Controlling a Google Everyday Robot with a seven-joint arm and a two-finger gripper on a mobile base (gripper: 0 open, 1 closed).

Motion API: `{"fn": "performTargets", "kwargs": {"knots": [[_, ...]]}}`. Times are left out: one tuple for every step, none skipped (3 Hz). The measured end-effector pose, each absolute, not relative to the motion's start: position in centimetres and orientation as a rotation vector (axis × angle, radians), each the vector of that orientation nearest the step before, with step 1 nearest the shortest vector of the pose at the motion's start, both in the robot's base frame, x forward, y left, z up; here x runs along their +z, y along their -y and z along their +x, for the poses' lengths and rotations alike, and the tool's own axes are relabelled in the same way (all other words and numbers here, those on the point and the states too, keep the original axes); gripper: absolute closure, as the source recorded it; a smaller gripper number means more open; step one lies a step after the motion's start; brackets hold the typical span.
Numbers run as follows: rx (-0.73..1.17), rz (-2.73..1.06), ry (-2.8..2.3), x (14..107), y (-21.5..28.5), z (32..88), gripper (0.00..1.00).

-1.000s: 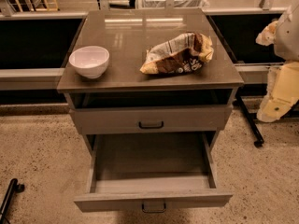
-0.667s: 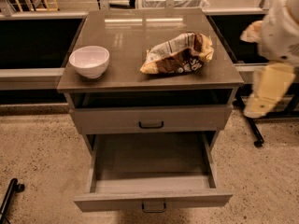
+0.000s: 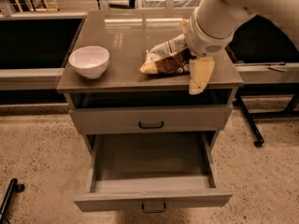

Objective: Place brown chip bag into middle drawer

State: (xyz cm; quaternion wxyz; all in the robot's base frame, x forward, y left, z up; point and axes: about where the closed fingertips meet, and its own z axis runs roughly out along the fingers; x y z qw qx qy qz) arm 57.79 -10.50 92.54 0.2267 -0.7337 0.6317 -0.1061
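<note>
The brown chip bag point(image 3: 162, 62) lies crumpled on the grey cabinet top point(image 3: 126, 36), right of centre. My white arm reaches in from the upper right and covers the bag's right end. The cream-coloured gripper point(image 3: 197, 78) hangs just right of the bag, over the cabinet's front edge, touching or very near the bag. The middle drawer point(image 3: 152, 185) is pulled fully open below and is empty inside. The like grey drawer above it point(image 3: 149, 119) is shut.
A white round bowl point(image 3: 88, 61) stands on the left of the cabinet top. A black wheeled stand leg point(image 3: 250, 122) is on the floor at the right. A black wheeled bar point(image 3: 9, 197) is at the bottom left. Dark low shelves flank the cabinet.
My arm has swung in from the far right to over the cabinet, and the gripper is now down at the right end of the chip bag. The bag, bowl and drawers have not moved.
</note>
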Motion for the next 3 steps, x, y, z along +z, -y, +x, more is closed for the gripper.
{"fn": "performTargets", "kwargs": {"knots": [[-0.315,-2.056,-1.692,91.5,8.5,61.5,0.00],[-0.281,-2.062,-1.687,90.8,7.8,64.2,0.00],[-0.270,-2.071,-1.680,90.5,7.3,65.9,0.00]]}}
